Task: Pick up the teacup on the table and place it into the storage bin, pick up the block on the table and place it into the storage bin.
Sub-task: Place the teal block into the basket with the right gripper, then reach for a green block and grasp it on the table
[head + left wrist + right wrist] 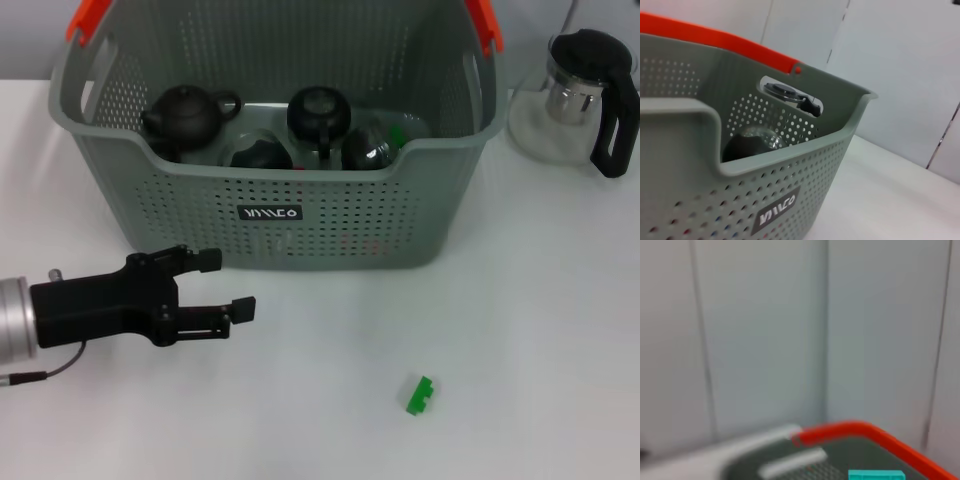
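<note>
The storage bin (pixel 300 215), a grey-green perforated basket with orange handle ends, stands at the back middle of the white table. It fills much of the left wrist view (pixel 790 170). Inside it lie dark teapots (pixel 185 112) and rounded glass vessels (pixel 370 148); I cannot pick out a teacup among them. A small green block (pixel 421 394) lies on the table in front of the bin, to its right. My left gripper (pixel 228 285) is open and empty, low over the table just before the bin's front left corner. My right gripper is out of the head view.
A glass teapot (pixel 580 95) with a black lid and handle stands right of the bin. The right wrist view shows an orange handle (pixel 860 432) of the bin and a teal block-like shape (pixel 876 475) at the picture's edge.
</note>
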You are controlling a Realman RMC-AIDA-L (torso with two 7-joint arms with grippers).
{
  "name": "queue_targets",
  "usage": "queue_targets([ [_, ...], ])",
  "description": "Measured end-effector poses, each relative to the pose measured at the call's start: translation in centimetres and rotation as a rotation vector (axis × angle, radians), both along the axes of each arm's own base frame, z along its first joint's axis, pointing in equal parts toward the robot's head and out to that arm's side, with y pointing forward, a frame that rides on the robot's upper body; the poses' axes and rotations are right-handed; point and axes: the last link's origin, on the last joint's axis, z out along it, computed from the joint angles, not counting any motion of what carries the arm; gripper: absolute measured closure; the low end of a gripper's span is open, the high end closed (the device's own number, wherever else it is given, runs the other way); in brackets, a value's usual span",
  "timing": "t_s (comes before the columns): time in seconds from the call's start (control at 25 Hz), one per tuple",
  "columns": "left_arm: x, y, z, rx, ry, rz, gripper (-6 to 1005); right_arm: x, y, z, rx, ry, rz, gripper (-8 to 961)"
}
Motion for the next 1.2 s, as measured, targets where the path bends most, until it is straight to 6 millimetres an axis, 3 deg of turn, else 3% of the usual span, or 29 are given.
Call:
queue_targets([
  [0.08, -0.1, -0.2, 0.1, -0.006, -0.001, 0.0, 70, -2.2, 1.7, -1.9, 0.014, -0.127, -0.037, 518],
  [0.24, -0.1, -1.1, 0.6, -0.03, -0.021, -0.016, 70, -4.6, 3.7, -5.8, 0.004, -0.324, -0.089, 518],
  [0.52, -0.5, -2.0, 1.3, -0.019, -0.06, -0.004, 70, -3.7, 4.9, -11.2, -0.073, -0.474, -0.157, 517],
  [0.68, -0.6, -2.1, 1.4, -0.01, -0.065, 0.0, 70, -2.8, 4.8, -12.8, -0.104, -0.526, -0.181, 515],
  [0.92, -0.6, -2.1, 1.4, -0.006, -0.069, 0.0, 71, -3.8, 5.1, -11.5, -0.063, -0.404, -0.18, 509],
  [1.2, -0.6, -2.1, 1.7, 0.012, -0.088, 0.004, 71, -4.0, 2.5, -6.0, -0.043, -0.027, -0.049, 235],
])
